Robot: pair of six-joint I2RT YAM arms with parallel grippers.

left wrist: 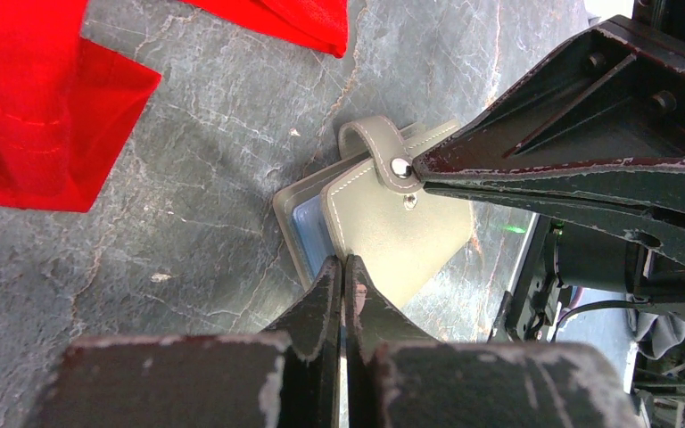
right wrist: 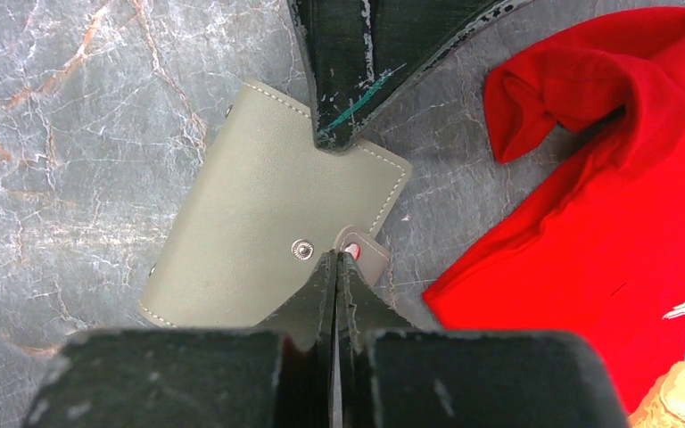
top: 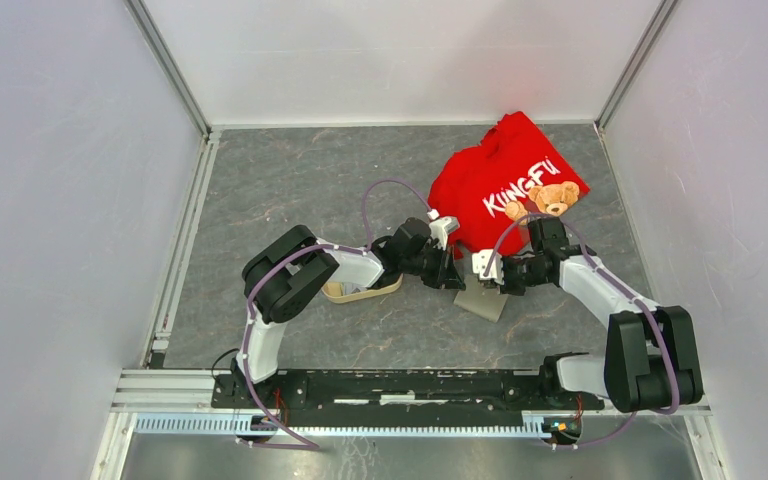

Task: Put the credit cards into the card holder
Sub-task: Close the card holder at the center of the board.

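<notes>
Right gripper, fingers together, pinches the snap strap of the card holder, which lies flat with its cover down on the table between your arms, near the red shirt. Left gripper, likewise closed, meets the holder's adjoining edge from the opposite side. You have the strap on the right arm's side; opening likely means drawing it back toward that wrist.

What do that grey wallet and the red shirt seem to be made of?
Wallet: likely leather or imitation, matte grey-green; pale edge stitching, metal snap. Shirt: soft knit cloth, perhaps cotton; it creases and folds limply, with a white print.
</notes>
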